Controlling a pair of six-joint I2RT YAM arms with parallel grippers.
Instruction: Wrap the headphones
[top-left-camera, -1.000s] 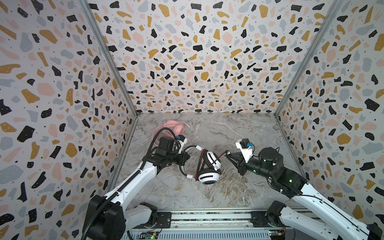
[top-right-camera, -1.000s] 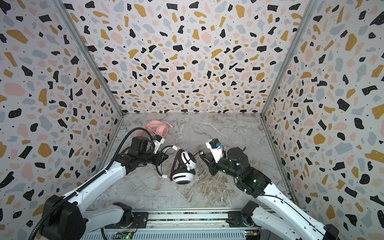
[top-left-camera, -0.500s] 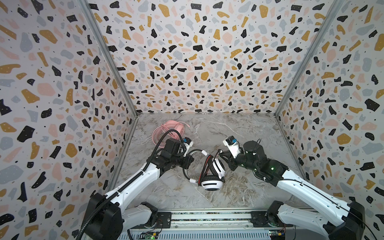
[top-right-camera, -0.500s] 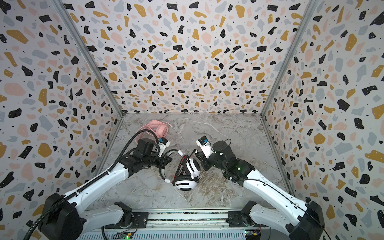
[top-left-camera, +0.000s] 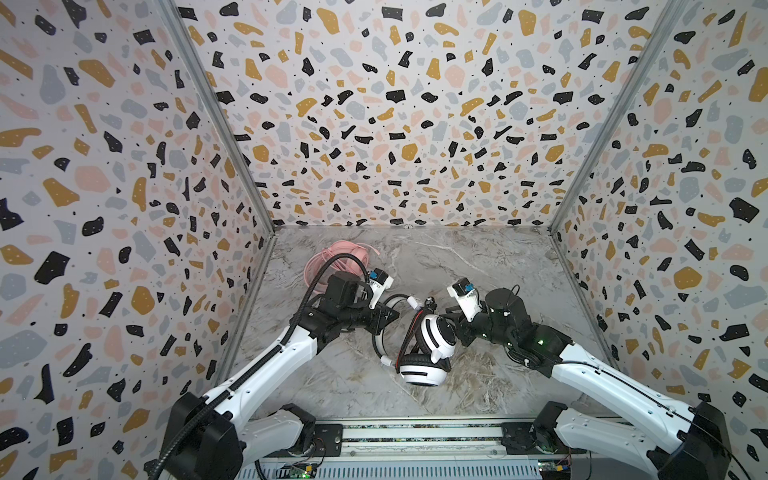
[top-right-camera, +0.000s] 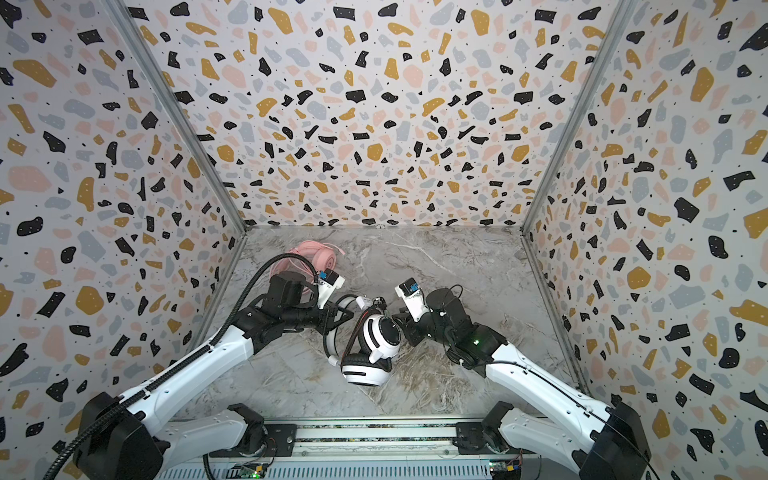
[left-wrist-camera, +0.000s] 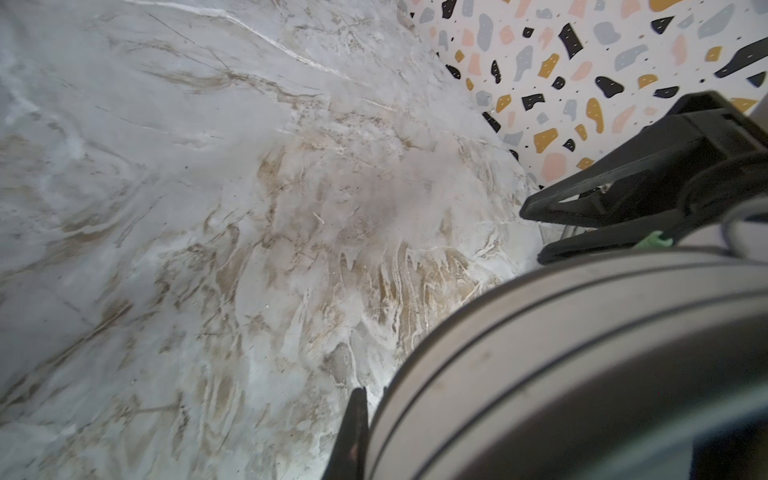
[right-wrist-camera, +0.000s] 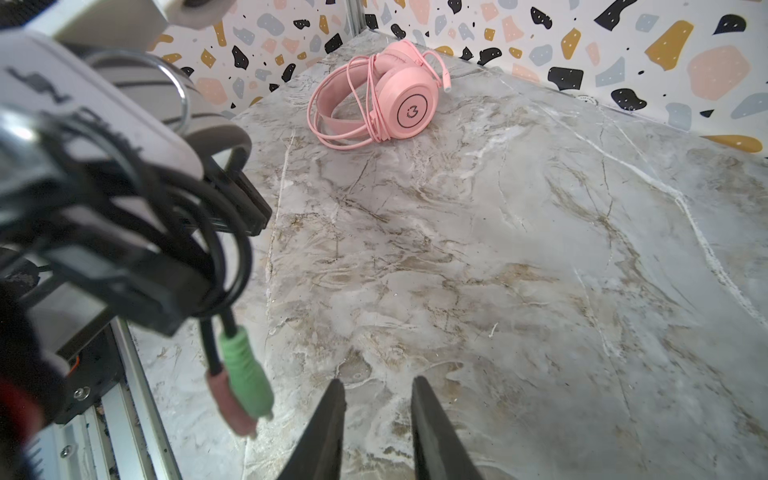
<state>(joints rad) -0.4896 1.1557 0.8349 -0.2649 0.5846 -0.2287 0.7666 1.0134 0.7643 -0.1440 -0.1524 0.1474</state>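
Note:
The white-and-black headphones (top-left-camera: 434, 338) (top-right-camera: 382, 336) hang tilted above the marble floor at the centre, one ear cup hanging below. My left gripper (top-left-camera: 390, 318) (top-right-camera: 345, 316) is shut on their striped headband (left-wrist-camera: 561, 374); only one of its fingers (left-wrist-camera: 353, 432) shows. My right gripper (top-left-camera: 451, 328) (right-wrist-camera: 378, 386) stands open just right of the upper ear cup, nothing between its fingers. The black cable (right-wrist-camera: 199, 232) hangs in loops around the band, its green and pink plugs (right-wrist-camera: 245, 374) dangling. The pink headphones (top-left-camera: 332, 259) (right-wrist-camera: 386, 95) lie at the back left with their pink cable wound around them.
Terrazzo-patterned walls (top-left-camera: 395, 124) close in the marble floor (top-left-camera: 478, 257) on three sides. A metal rail (top-left-camera: 415, 436) carrying both arm bases runs along the front edge.
My right gripper has moved left, up to the white-and-black headphones, and its jaws have spread. My left gripper has shifted slightly right with the headband, and the headset has tipped more upright.

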